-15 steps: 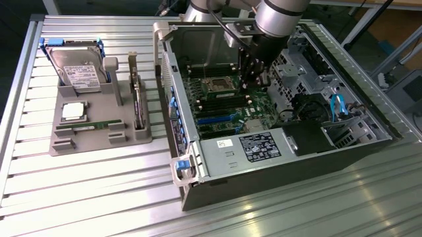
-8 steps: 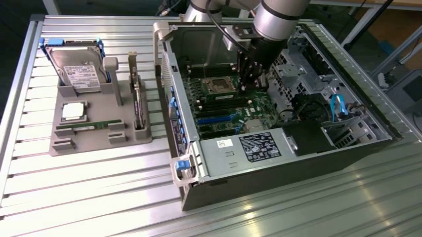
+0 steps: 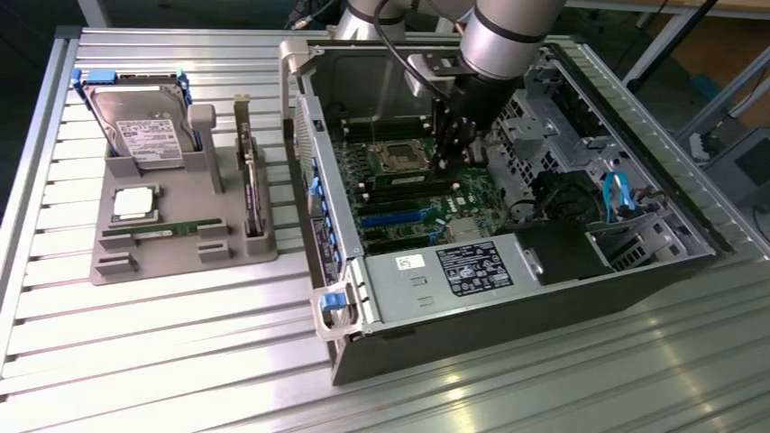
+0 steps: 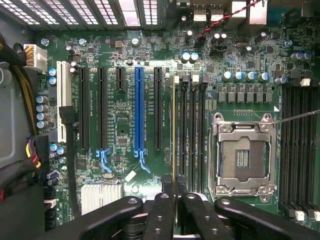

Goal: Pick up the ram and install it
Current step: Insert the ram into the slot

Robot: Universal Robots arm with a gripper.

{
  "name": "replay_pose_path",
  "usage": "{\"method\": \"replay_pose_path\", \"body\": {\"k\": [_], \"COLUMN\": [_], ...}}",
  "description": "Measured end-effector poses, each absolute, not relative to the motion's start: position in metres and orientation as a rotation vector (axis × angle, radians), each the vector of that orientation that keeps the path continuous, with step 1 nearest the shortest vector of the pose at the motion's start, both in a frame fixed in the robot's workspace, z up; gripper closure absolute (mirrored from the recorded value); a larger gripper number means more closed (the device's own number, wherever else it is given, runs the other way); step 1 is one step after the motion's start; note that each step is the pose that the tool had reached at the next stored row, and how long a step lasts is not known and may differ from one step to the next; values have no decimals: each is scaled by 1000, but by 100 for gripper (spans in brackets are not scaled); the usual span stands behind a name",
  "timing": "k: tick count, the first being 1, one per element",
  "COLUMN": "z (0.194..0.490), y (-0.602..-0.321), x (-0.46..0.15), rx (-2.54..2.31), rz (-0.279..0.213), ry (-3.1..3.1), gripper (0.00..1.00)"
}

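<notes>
Bright glare streaks the ribbed table [image 3: 180, 361], the case [image 3: 506, 347] interior dimmer.

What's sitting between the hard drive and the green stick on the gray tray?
The square silver processor chip lies between the hard drive and the green stick, on the gray tray, seen in the exterior view.

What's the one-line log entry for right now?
gripper: shut on ram | position: at memory slots beside empty processor socket
</notes>
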State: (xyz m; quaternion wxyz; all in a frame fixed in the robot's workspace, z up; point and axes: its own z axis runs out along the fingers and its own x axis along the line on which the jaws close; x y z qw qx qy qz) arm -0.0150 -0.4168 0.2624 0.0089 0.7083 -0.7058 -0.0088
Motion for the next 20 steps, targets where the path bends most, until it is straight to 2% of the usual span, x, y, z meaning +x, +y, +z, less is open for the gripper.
{"method": "replay_pose_path", "body": {"k": [20], "z": [248], "y": [-414], "x": [-15], "rx": [2190], "rz": [-28], "ry": [-2228], "gripper": [88]}}
